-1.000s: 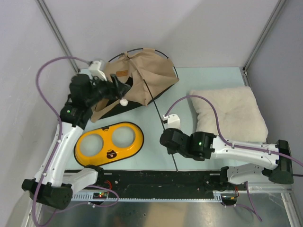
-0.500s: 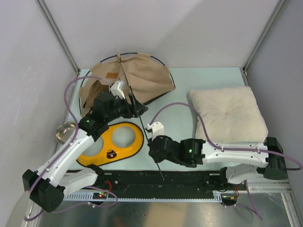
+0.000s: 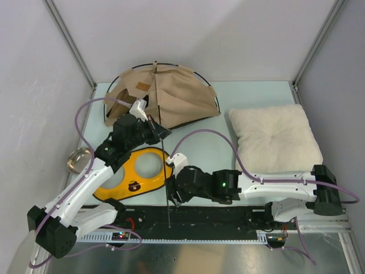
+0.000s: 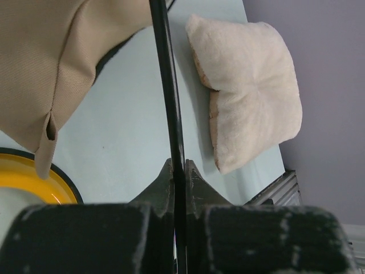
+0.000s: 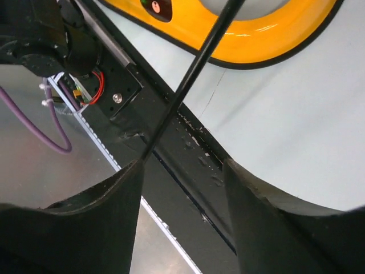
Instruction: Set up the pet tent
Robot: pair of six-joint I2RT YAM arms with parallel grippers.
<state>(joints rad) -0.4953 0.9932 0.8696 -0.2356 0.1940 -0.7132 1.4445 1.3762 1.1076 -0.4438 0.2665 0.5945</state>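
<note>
Black pole (image 4: 168,85) slants up from the desk's (image 3: 251,94) near edge, the right jaws standing apart around its free end, guiding rather than gripping, it seems. Past the yellow feeder (image 3: 142,171), the left jaws clench it, steadying the tan pet tent (image 3: 171,100) at the back left.

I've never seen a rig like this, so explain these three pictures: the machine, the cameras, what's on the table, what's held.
Two robot arms are bolted at the table's near edge. The wide picture looks down from above; the other two come from cameras on each wrist. On the table lie a beige pet tent, a cream pillow, a yellow feeder and a metal bowl. The left gripper is shut on the tent's black pole; the right gripper is open at the pole's lower part.
</note>
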